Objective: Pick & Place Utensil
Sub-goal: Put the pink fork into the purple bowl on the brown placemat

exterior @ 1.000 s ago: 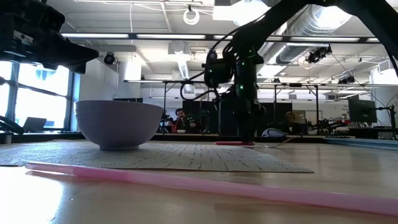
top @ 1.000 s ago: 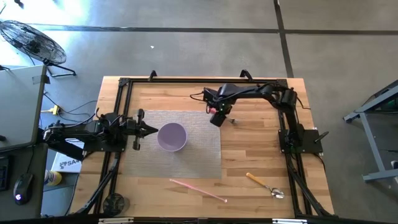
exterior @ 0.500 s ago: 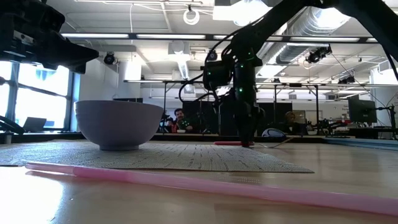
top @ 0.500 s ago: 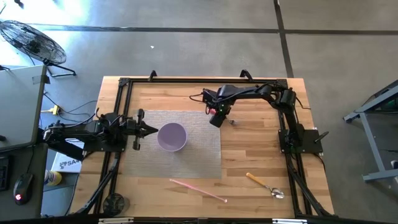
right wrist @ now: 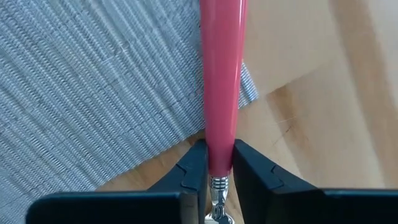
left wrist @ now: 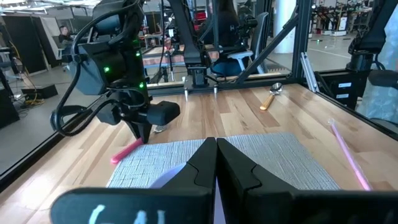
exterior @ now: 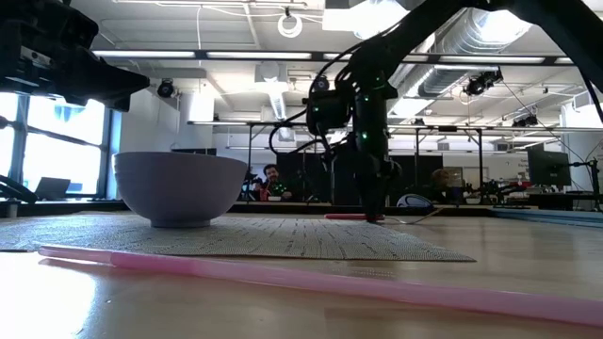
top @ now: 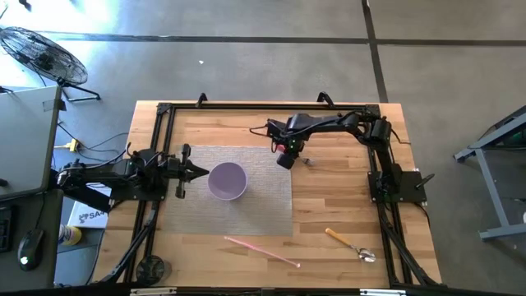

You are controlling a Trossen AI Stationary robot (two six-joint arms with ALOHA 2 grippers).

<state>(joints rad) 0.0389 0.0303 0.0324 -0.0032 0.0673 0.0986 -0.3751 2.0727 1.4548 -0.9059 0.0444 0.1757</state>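
Utensil: pink-handled utensil [right wrist: 221, 87], lies on wood at far corner of grey mat [top: 246, 193]; handle partly over mat edge, metal neck sits betw. R fingertips per R wrist view. Head partly visible.
R gripper [top: 285, 156]: down at table level over utensil; fingers [right wrist: 191, 168] touch handle both sides near neck, so clenched on it. Utensil looks flat on table, not lifted, as far as low view shows.
L gripper [left wrist: 216, 163]: hangs just beside bowl on L side of mat, fingers pressed together, holds nothing. Waiting.
Bowl: lilac bowl [top: 227, 181] upright mid-mat, appears empty; likely drop target (judgement, task doesn't name one).
Other items: wood-handled spoon [top: 349, 244] and pink straw [top: 261, 251] on near side of table, well apart from both grippers, untouched.
Progress: early. Approach + grasp appear done; lift, carry, release all left.
Next move needs: straight lift w/o handle slipping; grip is near neck, so long handle may droop.
Risk: handle end dragging on mat edge during lift.
Background: person seated in room beyond table, low view; no involvement.
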